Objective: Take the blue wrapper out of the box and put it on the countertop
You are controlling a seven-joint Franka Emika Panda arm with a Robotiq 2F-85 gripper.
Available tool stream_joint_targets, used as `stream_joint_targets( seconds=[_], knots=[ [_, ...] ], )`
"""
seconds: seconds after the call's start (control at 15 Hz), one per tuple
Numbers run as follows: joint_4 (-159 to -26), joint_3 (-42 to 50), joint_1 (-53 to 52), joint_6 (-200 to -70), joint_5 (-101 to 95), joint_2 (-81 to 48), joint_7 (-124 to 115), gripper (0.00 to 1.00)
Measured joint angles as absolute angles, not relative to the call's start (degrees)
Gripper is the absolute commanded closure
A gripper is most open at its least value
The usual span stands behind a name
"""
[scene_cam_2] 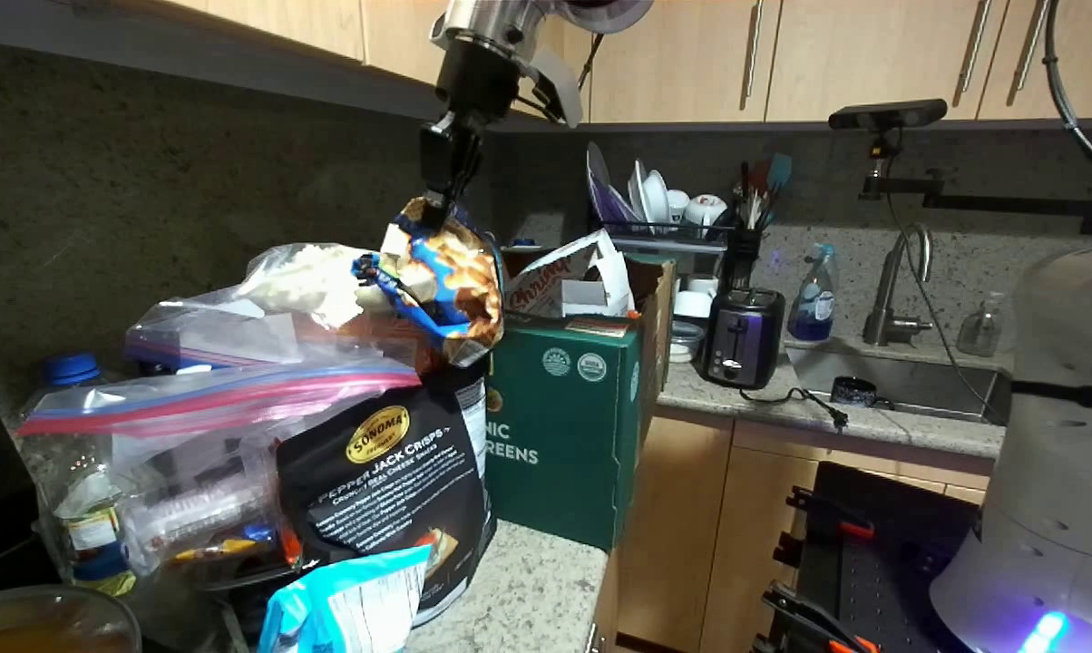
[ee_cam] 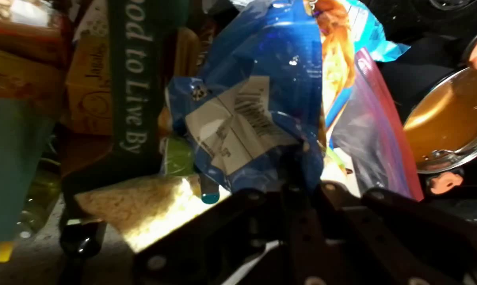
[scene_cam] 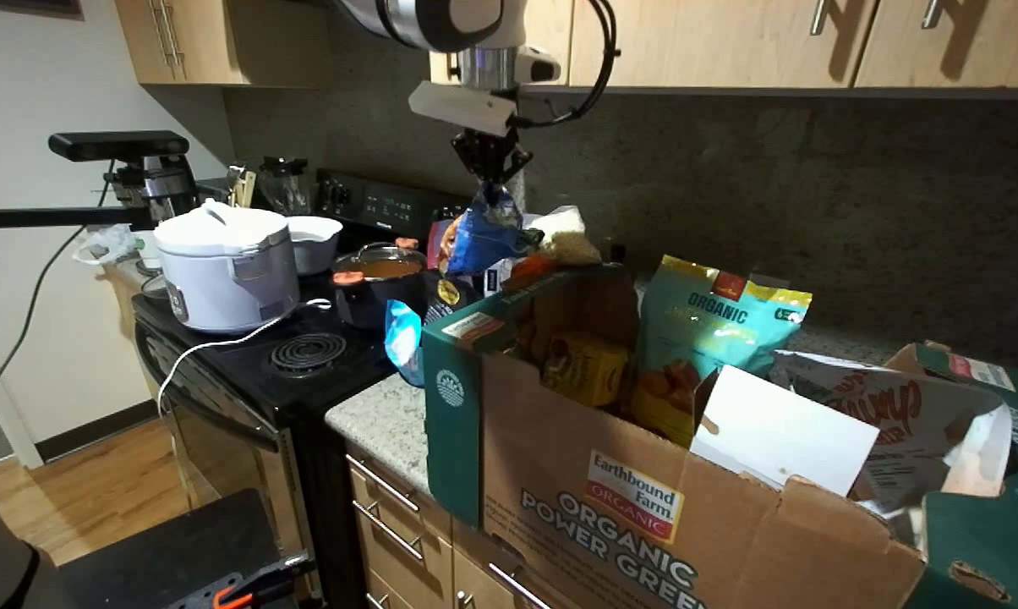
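The blue wrapper (scene_cam: 484, 237) is a crumpled, shiny blue bag. It shows its brown pictured side in an exterior view (scene_cam_2: 460, 281) and a whitish barcode label in the wrist view (ee_cam: 286, 51). My gripper (scene_cam: 492, 182) is shut on its top edge, and it hangs below the fingers. It is outside the box (scene_cam: 551, 457), near the box's green end panel (scene_cam_2: 555, 426), above a pile of bags. I cannot tell whether its lower edge touches them. The pale speckled countertop (scene_cam: 382, 423) shows in front of the green panel, also in an exterior view (scene_cam_2: 546, 580).
A black pouch (scene_cam_2: 383, 508), zip bags (scene_cam_2: 238, 390) and a cyan bag (scene_cam_2: 346, 603) crowd the counter beside the box. A pot (scene_cam: 365, 296) and a white cooker (scene_cam: 230, 279) stand on the stove. A teal pouch (scene_cam: 712, 313) stands in the box.
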State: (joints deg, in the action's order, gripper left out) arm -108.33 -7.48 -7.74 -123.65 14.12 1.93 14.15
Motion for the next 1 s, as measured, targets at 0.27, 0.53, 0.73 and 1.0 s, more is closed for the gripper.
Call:
stream_joint_targets(
  seconds=[0.27,0.53,0.73,1.0],
  knots=[
    [-113.8,-8.6,-9.6,-126.8,20.6,2.4,18.3,0.99],
    [-116.9,-8.9,-10.6,-128.0,21.7,4.0,19.0,0.99],
    [-119.0,-9.1,-11.3,-128.0,21.7,6.0,19.0,0.97],
    [-120.0,-9.2,-11.6,-128.0,20.9,7.8,20.0,0.97]
  ],
)
